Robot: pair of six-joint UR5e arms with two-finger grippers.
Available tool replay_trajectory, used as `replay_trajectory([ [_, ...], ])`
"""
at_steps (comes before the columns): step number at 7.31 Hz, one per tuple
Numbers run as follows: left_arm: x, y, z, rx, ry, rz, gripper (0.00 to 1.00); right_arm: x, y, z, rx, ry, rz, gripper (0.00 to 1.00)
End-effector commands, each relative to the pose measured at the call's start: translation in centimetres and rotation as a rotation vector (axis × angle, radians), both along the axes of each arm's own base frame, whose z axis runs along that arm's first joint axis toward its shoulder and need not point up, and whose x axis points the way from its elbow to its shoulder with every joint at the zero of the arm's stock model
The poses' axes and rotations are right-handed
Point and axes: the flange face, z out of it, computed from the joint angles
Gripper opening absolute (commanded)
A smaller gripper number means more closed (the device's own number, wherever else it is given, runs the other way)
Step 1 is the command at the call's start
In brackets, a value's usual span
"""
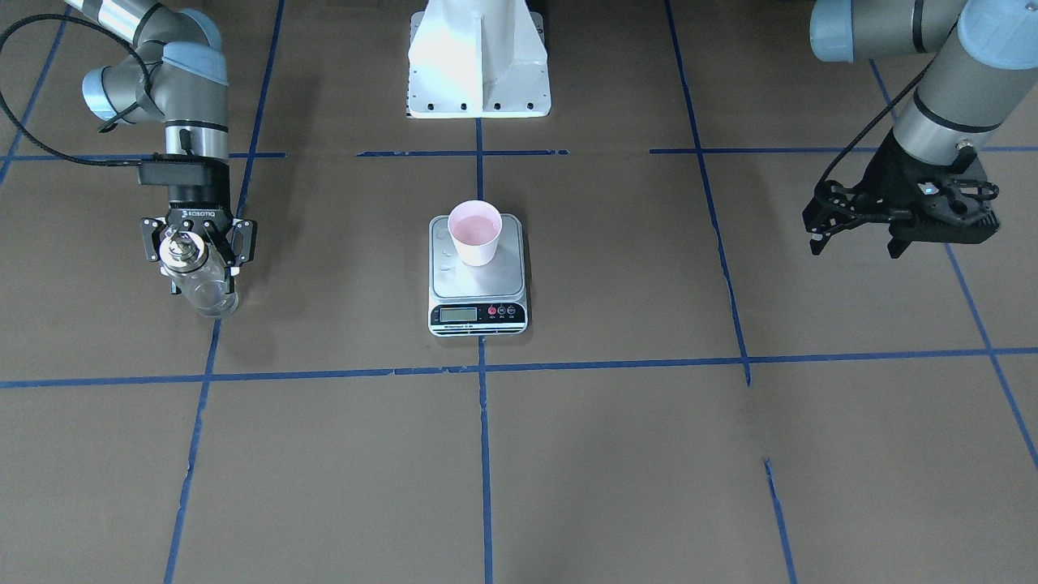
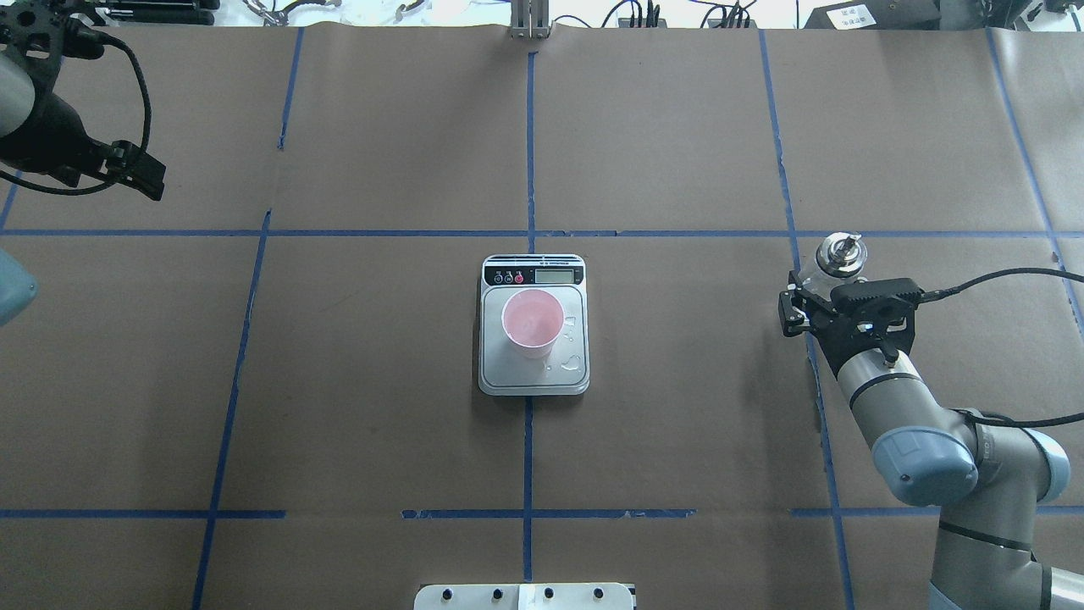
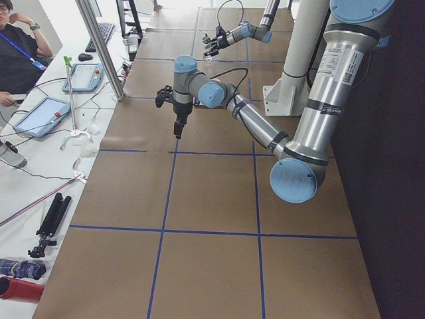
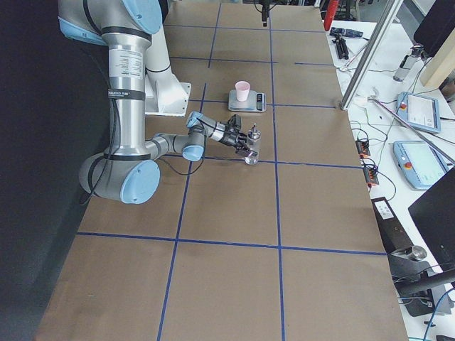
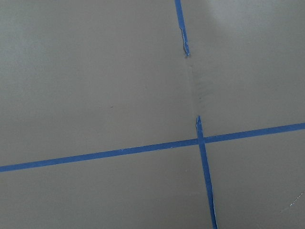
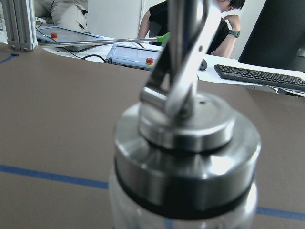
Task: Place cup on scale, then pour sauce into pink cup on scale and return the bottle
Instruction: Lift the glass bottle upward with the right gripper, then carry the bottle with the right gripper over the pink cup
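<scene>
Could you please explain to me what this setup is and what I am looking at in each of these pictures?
This is a two-armed robot at a table covered in brown paper with blue tape lines. In the middle a pink cup stands on a kitchen scale, with droplets on its platform. The right gripper is shut on a clear glass bottle, off to the robot's right; the left gripper hangs open and empty. Four fixed cameras watch: one facing the robot, one behind and above it, one at each table end. Two more ride on the wrists: the right one sees the bottle's metal cap up close, the left one only paper and tape.
</scene>
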Motion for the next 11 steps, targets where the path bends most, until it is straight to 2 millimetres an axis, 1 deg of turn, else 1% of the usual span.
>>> replay_trajectory([
  [1,0.0,0.1,-0.1,-0.003,0.003,-0.005,1.0,1.0,-2.0,-2.5,0.031,-0.003,-0.023,0.0],
  [2,-0.2,0.1,-0.2,0.004,0.003,-0.003,1.0,1.4,-1.8,-3.9,0.051,-0.001,-0.036,0.0],
  [3,-0.6,0.2,-0.2,0.017,0.001,0.005,1.0,1.9,-1.6,-5.7,0.089,0.038,-0.062,0.0],
  [4,-0.8,0.3,0.2,0.023,-0.007,0.012,1.0,2.1,-1.5,-7.2,0.102,0.058,-0.072,0.0],
  [5,-1.6,0.2,0.4,0.041,-0.017,0.019,1.0,1.5,-2.9,-12.6,0.105,0.095,-0.058,0.0],
  [6,-1.8,0.2,0.6,0.043,-0.02,0.018,1.0,0.3,-3.6,-15.9,0.081,0.186,-0.058,0.0],
  [7,-2.4,0.0,0.7,0.05,-0.026,0.015,1.0,-0.1,-3.7,-17.4,0.08,0.202,-0.056,0.0],
  [8,-4.4,0.1,2.1,0.078,-0.049,0.044,1.0,-0.6,-3.5,-18.1,0.085,0.199,-0.06,0.0],
  [9,-7.2,-0.2,3.5,0.129,-0.081,0.085,1.0,-1.0,-2.9,-18.2,0.125,0.286,-0.081,0.0],
  [10,-9.9,-0.5,4.6,0.157,-0.106,0.099,1.0,-1.8,-2.6,-19.6,0.206,0.446,-0.107,0.0],
  [11,-12.0,-0.4,5.5,0.175,-0.12,0.109,1.0,-2.6,-2.4,-19.9,0.221,0.48,-0.127,0.0],
])
